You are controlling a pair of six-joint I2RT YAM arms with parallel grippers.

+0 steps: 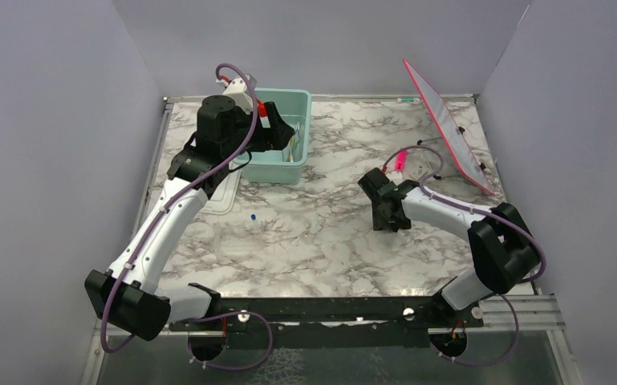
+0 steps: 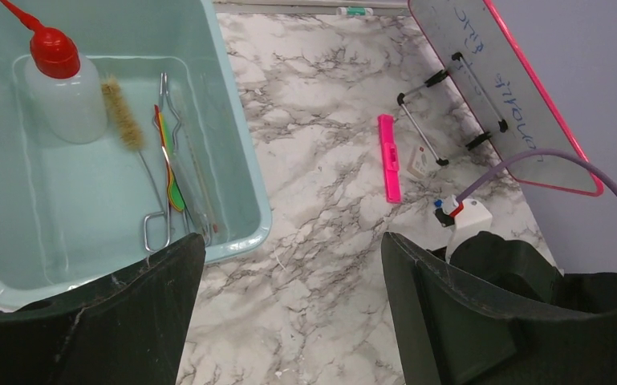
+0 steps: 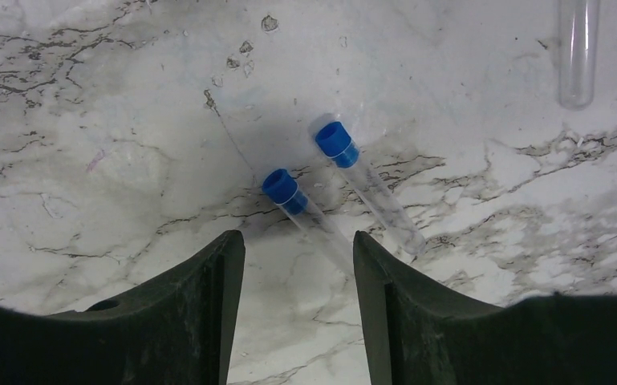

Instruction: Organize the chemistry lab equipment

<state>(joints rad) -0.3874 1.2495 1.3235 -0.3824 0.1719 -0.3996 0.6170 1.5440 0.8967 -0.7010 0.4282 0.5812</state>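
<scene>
Right fingers (image 3: 184,321) apart, empty. Two vials (image 3: 282,188) lie just ahead on the worktop (image 3: 88,120), with a clear tube (image 3: 578,48) farther out. Left fingers (image 2: 112,321) apart, empty. Tub (image 2: 241,152) ahead-left holds the bottle (image 2: 64,96) and tongs (image 2: 163,100). Roughly half done.

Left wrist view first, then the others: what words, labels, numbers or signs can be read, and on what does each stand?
Pink-framed white board: blue handwriting, upside down and slanted, not legible.
Small white tag beside the flat pink strip: dark print, too small to read.
Translucent squeeze bottle with red nozzle, two clear blue-capped vials: no label visible.
Nothing can be quoted.
</scene>
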